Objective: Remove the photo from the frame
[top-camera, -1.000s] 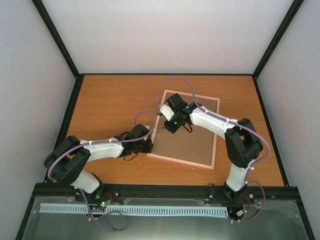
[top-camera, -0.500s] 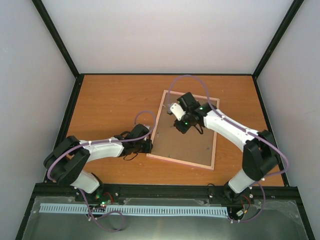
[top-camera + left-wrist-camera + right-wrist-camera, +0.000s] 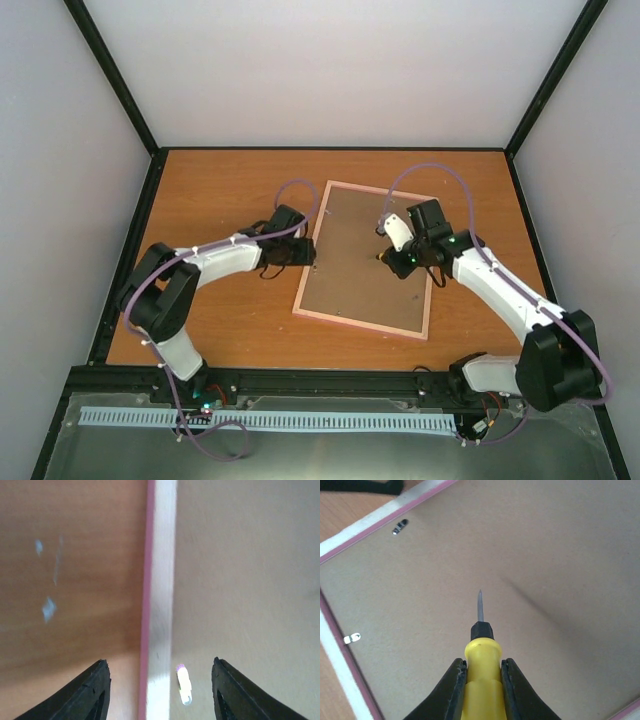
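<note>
You have frame [image 3: 360,325] face-down on counter [image 3: 220,200], long axis running away from bases, backing board [image 3: 365,270] up; photo probably beneath, hidden. Your left jaws apart, straddling left long rail, retaining tab [image 3: 184,684] between them, left arm nearer. Your right jaws clamped on screwdriver [image 3: 481,680], tip over board.

Left arm [image 3: 215,262] and right arm [image 3: 495,285]: white shells ran between black joints. A lilac cable [image 3: 430,168] looped back from behind each claw, bound by white clips. Green lights [image 3: 413,262] glowed just behind the right claw [image 3: 484,677]. The left claw [image 3: 160,690] had black, tapered fingers [image 3: 95,692].
</note>
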